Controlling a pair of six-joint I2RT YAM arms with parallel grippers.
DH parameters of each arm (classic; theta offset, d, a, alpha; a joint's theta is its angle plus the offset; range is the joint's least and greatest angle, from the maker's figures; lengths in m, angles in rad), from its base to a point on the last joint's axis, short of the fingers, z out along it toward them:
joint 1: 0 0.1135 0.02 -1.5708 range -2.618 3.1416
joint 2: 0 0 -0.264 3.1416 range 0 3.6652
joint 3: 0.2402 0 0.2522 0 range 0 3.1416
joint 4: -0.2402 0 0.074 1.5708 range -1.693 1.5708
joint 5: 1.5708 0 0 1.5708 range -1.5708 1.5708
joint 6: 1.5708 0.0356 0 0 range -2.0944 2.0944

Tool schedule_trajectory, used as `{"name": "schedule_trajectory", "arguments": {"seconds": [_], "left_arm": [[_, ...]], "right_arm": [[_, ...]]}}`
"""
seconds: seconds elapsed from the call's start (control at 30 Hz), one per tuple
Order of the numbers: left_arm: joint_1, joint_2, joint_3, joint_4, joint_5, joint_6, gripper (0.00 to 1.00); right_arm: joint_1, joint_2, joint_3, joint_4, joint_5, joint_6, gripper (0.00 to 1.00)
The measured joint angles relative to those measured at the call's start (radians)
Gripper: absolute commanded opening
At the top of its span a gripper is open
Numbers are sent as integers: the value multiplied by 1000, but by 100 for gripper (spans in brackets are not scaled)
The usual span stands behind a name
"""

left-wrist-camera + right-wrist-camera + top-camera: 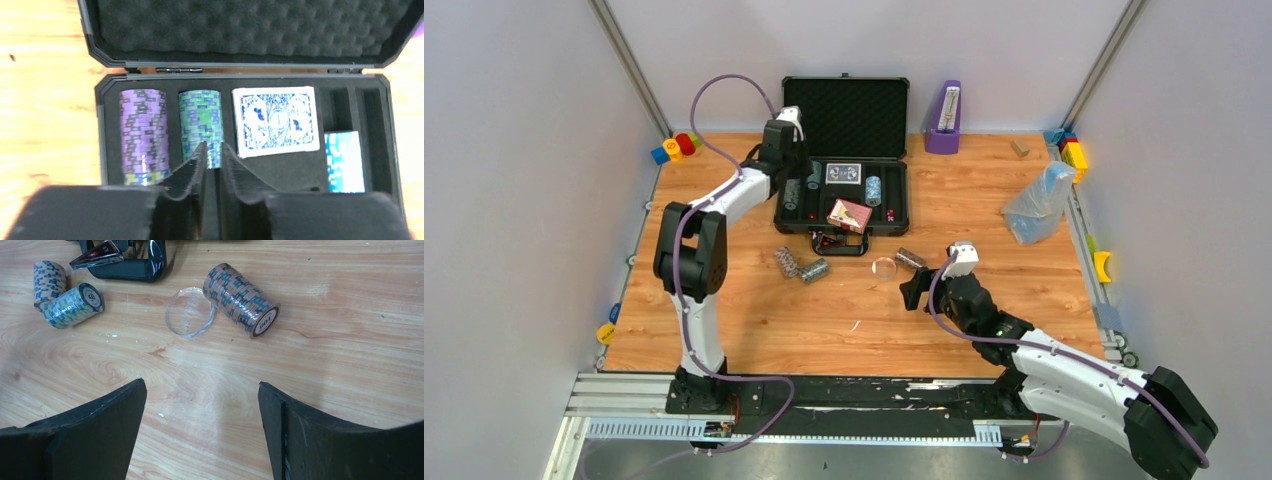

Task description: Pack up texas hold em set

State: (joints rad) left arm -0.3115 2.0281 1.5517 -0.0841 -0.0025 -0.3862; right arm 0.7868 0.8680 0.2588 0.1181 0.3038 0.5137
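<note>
The black briefcase (780, 222) lies open at the back of the table, its foam lid (240, 30) raised. In its tray lie a purple chip stack (142, 130), a green chip stack (200, 120), a blue card deck (276, 122) and a light blue chip stack (344, 160). A red deck (849, 214) rests tilted on the tray's front. My left gripper (214, 147) hovers over the green stack, its jaws a narrow gap apart and empty. Three chip stacks (240, 299) (72, 305) (48, 277) lie loose on the wood. My right gripper (201, 385) stands wide open above bare wood, short of them.
A clear round disc (190, 311) lies beside the nearest loose stack. A purple metronome (943, 120) stands right of the lid and a clear plastic bag (1039, 203) lies at the right. Coloured blocks (676, 147) (1072, 150) sit at the back corners.
</note>
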Motion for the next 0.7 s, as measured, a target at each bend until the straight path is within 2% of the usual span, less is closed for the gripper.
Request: {"name": "schedule_trajectory", "arguments": {"seconds": [0.03,0.1,0.37,0.7], "left_arm": [[0,-28,-22,-1,3,-1,2],[0,-66,-54,0,8,-12,0],[0,-103,-131,-5,40,-25,0],[0,-36,-119,-4,58,-23,0]], "right_arm": [[0,0,0,0,0,0,84],[0,0,0,0,-1,0,84],[0,0,0,0,-3,0,84],[0,10,0,1,-2,0,84]]}}
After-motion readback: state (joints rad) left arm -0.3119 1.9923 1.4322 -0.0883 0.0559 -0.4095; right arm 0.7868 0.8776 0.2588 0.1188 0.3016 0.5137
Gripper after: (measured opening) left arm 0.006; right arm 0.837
